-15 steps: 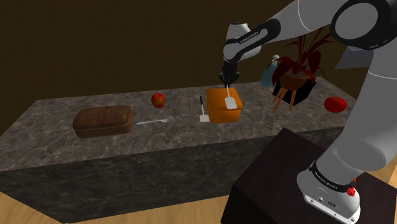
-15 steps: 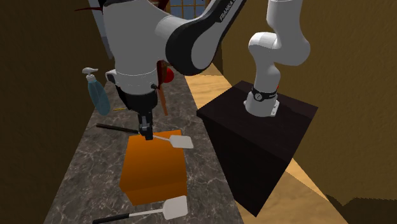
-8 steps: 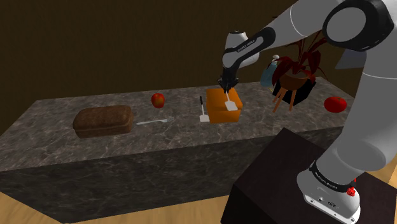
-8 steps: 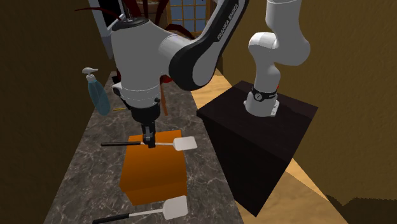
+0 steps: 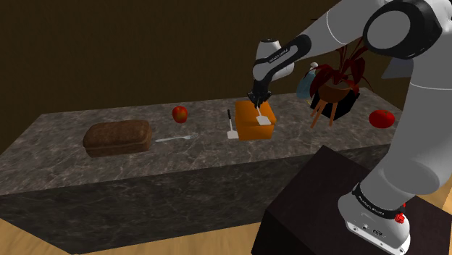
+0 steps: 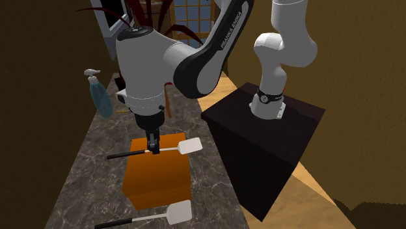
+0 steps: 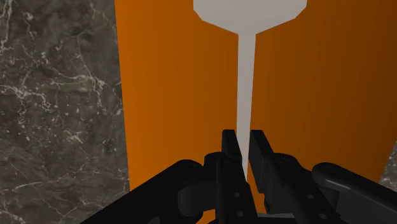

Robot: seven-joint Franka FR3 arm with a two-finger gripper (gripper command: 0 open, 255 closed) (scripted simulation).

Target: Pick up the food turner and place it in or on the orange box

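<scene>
Gripper (image 6: 153, 147) jaws are nearly together, clasping the thin pale shaft of the food turner (image 7: 245, 83) between the two black fingers (image 7: 229, 145), close to where the shaft meets its dark handle. The turner lies roughly level, with its flat white blade reaching out ahead of the fingertips. The dark handle runs off behind the gripper and appears to pass beyond the box's edge. Directly beneath the gripper sits the orange box (image 6: 157, 177), its flat top spreading under both shaft and blade in the wrist view. Whether the turner touches that top or hangs just above it I cannot tell. The step in hand looks like the set-down, and the task seems close to done. To do it well, I judge the gripper should ease straight down until blade and shaft rest on the box top, keeping the turner level so that neither end strikes first and pivots it. Since the handle seems to overhang, the release wants care: the weight should sit over the top before the fingers part, or the turner may tip off onto the dark marbled tabletop (image 6: 84, 182). A second turner (image 6: 170, 213) lies on the tabletop just beside the box, off to one side of the gripper, and is best left alone. Once the fingers part, a straight lift should clear the shaft.
</scene>
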